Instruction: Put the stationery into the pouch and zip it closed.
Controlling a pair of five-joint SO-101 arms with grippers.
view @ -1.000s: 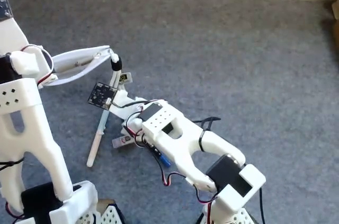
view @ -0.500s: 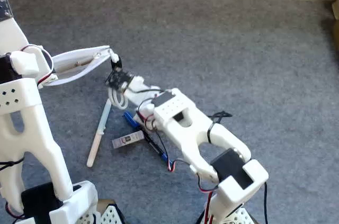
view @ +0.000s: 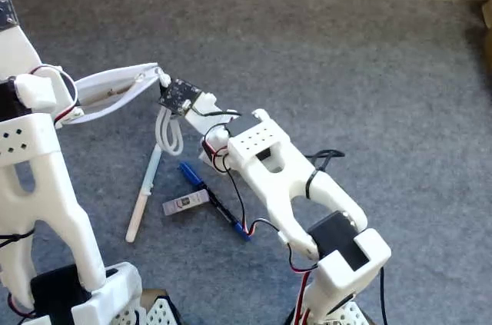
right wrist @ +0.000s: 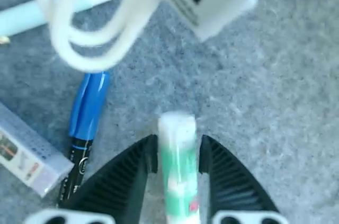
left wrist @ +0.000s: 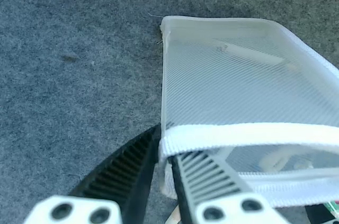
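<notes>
We see a grey carpeted surface [view: 369,71] under everything. The left arm [view: 38,171] stands at its near edge, and the right arm [view: 284,179] stretches across the middle. The white mesh pouch [view: 115,93] juts out from the left tool [left wrist: 164,181], whose jaws are pinched tight on the pouch's woven rim. A white cord loop [view: 167,131] sits by the pouch's other end. Near that loop, on the surface, lie a long pale pen [view: 144,190], a blue pen [view: 192,175] and a small flat box [view: 185,203], close together. The right tool [right wrist: 177,150] is narrowed around a green-and-white stick [right wrist: 178,171], beside the blue pen's capped end.
</notes>
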